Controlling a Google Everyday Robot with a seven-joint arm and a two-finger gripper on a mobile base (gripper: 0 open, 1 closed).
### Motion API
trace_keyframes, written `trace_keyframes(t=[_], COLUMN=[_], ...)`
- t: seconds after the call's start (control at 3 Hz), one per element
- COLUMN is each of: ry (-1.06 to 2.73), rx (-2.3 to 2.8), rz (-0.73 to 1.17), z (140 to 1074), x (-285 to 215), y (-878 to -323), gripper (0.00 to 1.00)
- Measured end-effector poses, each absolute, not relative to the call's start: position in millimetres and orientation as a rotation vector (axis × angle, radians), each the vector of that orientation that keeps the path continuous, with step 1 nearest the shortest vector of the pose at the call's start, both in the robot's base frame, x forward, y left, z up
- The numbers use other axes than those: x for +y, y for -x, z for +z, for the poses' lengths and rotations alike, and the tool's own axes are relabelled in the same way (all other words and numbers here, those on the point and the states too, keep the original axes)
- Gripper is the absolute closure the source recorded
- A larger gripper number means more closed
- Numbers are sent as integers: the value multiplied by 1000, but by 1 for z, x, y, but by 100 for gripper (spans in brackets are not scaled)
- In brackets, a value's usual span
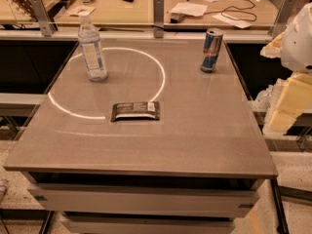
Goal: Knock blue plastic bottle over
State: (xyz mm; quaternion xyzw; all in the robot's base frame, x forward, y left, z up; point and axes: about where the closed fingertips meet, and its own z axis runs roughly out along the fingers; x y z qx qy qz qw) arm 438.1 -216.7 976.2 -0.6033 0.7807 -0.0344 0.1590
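Note:
The blue plastic bottle [92, 47] stands upright at the back left of the table [195, 140]. It is tall and clear, with a white cap and a pale blue-white label. My gripper [288, 106] is at the right edge of the view, beyond the table's right side, below the white arm shell [298, 38]. It is far from the bottle and touches nothing on the table.
A blue-and-silver drink can [211, 50] stands upright at the back right. A dark snack packet [135, 111] lies flat near the middle. A bright ring of light [161, 79] marks the table top. A desk with papers and cables [214, 6] lies behind a rail.

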Motion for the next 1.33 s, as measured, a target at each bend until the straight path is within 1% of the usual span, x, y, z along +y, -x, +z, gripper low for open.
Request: trace_keyframes(t=[0.33,0.67,1.0,1.33], ry=[1725,1685,1605,1559], rx=[2232,2198,2100,1939], rz=[-98,-54,43,219], z=[976,979,973,952], x=[-217,-218,-237,-253], y=[-438,-439,-449,-456], gripper=[0,0,0,0])
